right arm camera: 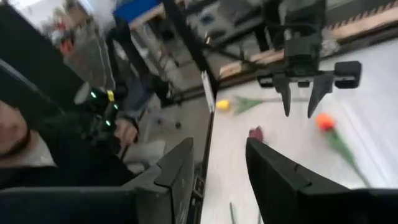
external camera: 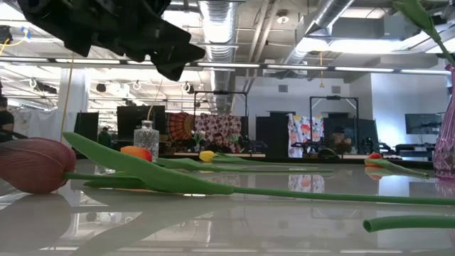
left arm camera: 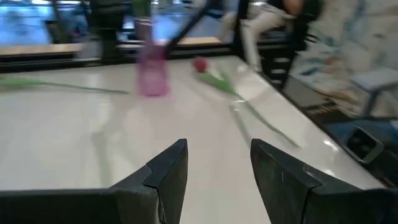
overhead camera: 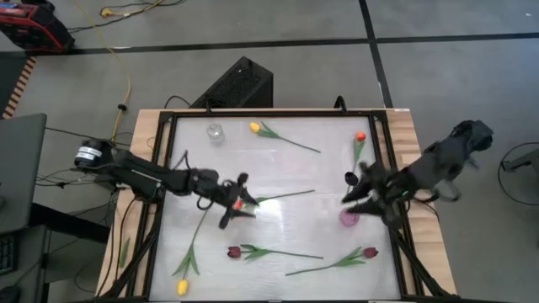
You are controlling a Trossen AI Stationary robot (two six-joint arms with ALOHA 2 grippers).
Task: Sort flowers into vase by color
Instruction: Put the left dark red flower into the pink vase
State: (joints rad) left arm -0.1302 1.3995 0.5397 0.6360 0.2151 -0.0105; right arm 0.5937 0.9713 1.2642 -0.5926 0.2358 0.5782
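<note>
White table (overhead camera: 278,181) inside a dark frame, wooden border around it. Left arm reaches in from the left edge; left gripper (overhead camera: 239,208) sits left of centre, fingers (left arm camera: 168,171) spread with a clear gap and nothing between them, poised directly over the head of an orange tulip (overhead camera: 250,202) whose stem runs off to the right. Right arm comes in from the right edge; right gripper (overhead camera: 357,192) hangs above the table's right side, jaws parted and empty in its wrist view. Just beside it stands a pink vase (overhead camera: 349,219); a small clear glass vase (overhead camera: 216,132) stands at the far left corner. Other flowers lie flat and well apart: a yellow tulip (overhead camera: 255,127) near the glass vase, a second orange tulip (overhead camera: 360,136) at the far right, a dark red tulip (overhead camera: 234,251) at near centre, another dark red tulip (overhead camera: 370,252) at near right below the pink vase, a second yellow tulip (overhead camera: 182,287) at the near left corner. A person (right arm camera: 25,149) shows beyond the table in the right wrist view.
</note>
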